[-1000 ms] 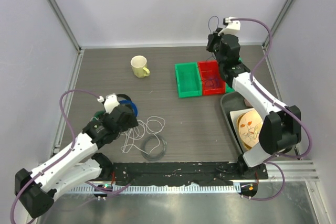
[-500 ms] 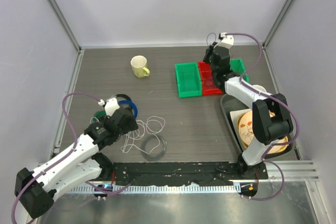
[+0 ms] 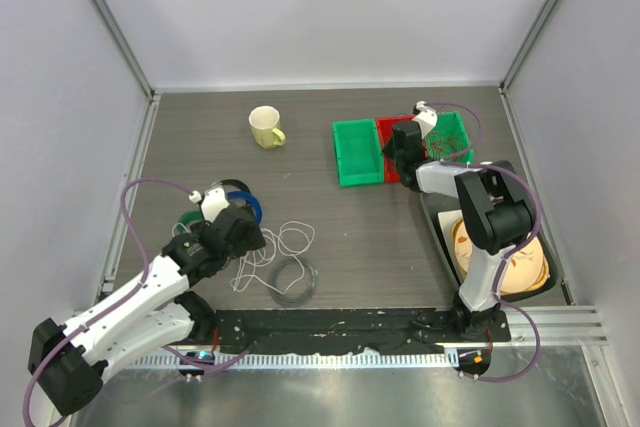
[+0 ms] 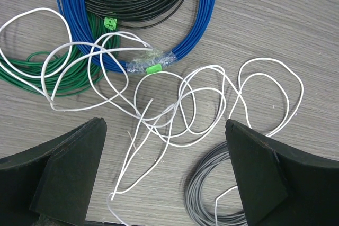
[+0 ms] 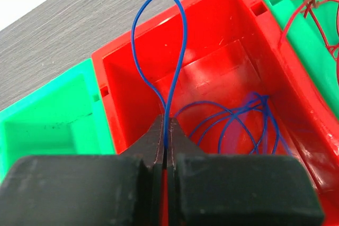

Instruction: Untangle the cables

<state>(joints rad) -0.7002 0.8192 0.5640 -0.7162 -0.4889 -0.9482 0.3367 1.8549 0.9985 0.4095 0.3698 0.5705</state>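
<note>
The top view looks down from the near side over the table. The left wrist looks closely down at white cable, the right wrist closely into the red bin; the top view shows both.

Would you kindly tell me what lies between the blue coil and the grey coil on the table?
Tangled loops of the white cable lie between the blue coil and the grey coil, clearest in the left wrist view.
</note>
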